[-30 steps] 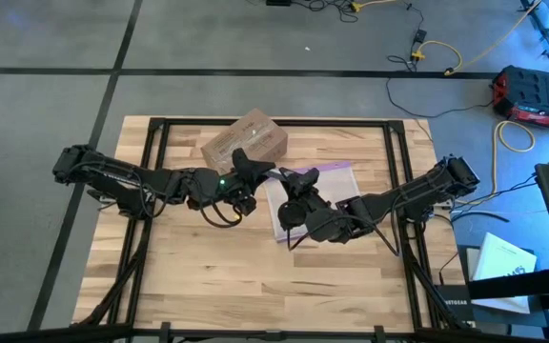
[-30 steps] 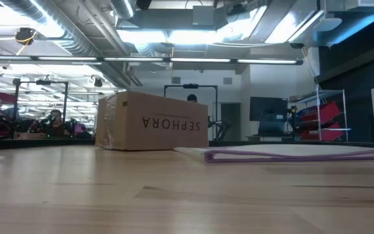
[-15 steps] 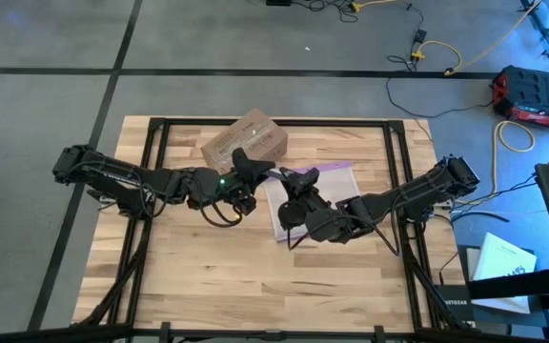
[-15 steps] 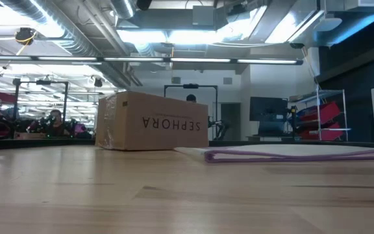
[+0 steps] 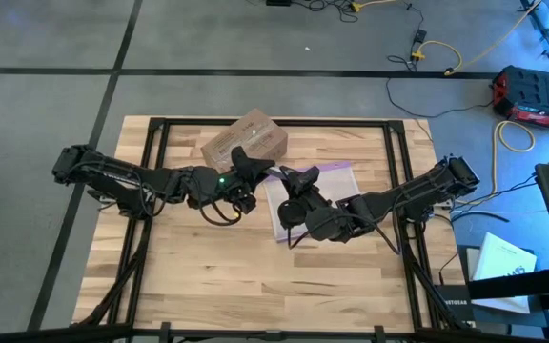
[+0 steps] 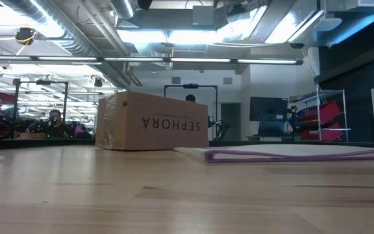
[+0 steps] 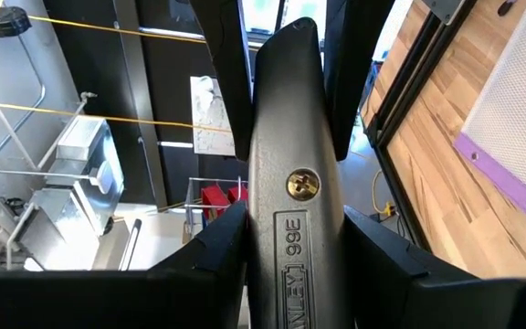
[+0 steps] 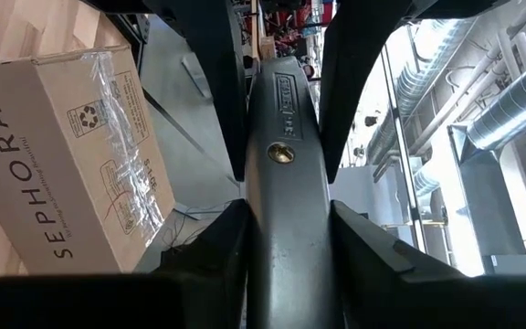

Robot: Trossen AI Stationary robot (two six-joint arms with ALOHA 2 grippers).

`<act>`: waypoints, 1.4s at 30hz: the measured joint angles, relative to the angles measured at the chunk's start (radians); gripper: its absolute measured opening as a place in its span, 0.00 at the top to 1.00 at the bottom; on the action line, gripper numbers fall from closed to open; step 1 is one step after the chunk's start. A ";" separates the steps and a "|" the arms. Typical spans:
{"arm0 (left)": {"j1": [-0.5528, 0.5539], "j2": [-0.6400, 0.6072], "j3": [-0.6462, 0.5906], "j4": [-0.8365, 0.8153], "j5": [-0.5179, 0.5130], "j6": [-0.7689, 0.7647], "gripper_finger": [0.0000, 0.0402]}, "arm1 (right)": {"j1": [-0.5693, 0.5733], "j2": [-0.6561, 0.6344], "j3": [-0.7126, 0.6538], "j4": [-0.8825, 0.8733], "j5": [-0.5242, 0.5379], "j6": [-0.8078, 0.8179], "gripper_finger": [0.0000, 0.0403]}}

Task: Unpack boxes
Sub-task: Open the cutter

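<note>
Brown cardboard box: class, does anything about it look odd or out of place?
The brown cardboard box sits closed on the wooden table, turned askew to the table's edges in the high view. Its black SEPHORA lettering reads upside down in the low view, so it seems to rest inverted. No damage or spill shows.

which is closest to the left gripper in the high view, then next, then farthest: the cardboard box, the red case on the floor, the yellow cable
From the left gripper:
1. cardboard box, just beyond it on the table's far side.
2. yellow cable, on the floor past the table's far right corner.
3. red case, on the floor, farthest right.
</note>
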 joint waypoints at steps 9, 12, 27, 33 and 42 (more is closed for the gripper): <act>0.000 0.000 0.000 0.000 0.000 0.006 0.69 | 0.000 0.000 0.000 -0.006 0.001 0.001 0.74; 0.000 0.000 -0.001 0.000 0.000 0.007 0.69 | 0.000 0.000 0.001 -0.007 0.001 0.001 0.74; 0.001 0.000 -0.003 0.031 0.000 0.027 0.69 | 0.000 -0.006 0.003 -0.032 0.002 0.020 0.74; 0.001 0.000 -0.003 0.033 0.000 0.026 0.69 | 0.000 -0.006 0.003 -0.032 0.002 0.023 0.74; 0.001 0.000 -0.002 0.032 0.000 0.022 0.69 | 0.000 -0.006 0.003 -0.039 0.003 0.032 0.74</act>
